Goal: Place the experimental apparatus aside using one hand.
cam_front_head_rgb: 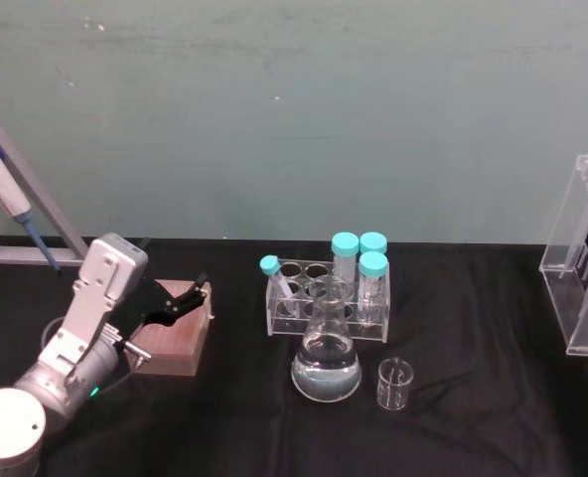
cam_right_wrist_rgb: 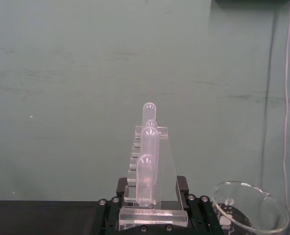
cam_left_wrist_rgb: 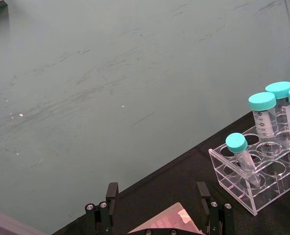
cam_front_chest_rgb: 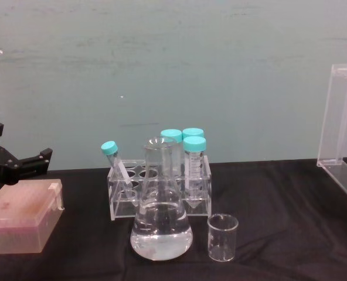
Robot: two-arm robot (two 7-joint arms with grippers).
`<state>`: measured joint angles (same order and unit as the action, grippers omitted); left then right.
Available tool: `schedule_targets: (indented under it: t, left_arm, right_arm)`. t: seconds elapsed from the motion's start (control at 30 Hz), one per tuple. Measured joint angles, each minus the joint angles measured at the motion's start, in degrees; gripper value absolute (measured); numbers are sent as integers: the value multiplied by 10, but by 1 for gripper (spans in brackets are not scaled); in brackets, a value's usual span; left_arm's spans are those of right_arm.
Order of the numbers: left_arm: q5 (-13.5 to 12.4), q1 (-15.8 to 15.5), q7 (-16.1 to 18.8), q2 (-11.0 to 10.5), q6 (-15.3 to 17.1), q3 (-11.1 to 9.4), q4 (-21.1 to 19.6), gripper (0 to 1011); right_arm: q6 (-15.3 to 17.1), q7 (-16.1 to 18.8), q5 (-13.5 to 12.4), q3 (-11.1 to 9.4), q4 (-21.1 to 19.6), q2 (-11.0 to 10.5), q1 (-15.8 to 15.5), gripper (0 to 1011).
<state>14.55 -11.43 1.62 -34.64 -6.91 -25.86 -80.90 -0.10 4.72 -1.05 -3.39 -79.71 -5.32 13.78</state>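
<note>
Since the tall clear acrylic stand with its long pipettes is at the far right edge of the black table, well apart from the other glassware, I judge the task under way but far from finished. My right gripper has its fingers pressed against the stand's two sides, pinching it about midway up. I cannot tell whether the stand's base rests on the table.

By my reading, two things are left to move. The conical glass flask with clear liquid stands at centre front, and the small clear glass beaker is just beside it on the right. Nothing holds either.

Close behind the flask stands a clear plastic rack of teal-capped tubes, which I expect would crowd a reach for the flask's neck. My left gripper hovers idle, fingers spread, over a pink lidded box at the left.
</note>
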Motion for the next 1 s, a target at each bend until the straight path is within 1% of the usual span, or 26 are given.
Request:
schedule_targets:
  t: [0.37,1.0]
  left_arm:
    - [0,0,0,0,0,0,0,1000]
    - [0,0,0,0,0,0,0,1000]
  right_arm:
    - [1,12,-16,-12,7,-17,1,593]
    - [-1,26,-29,-17,27,-41,13,593]
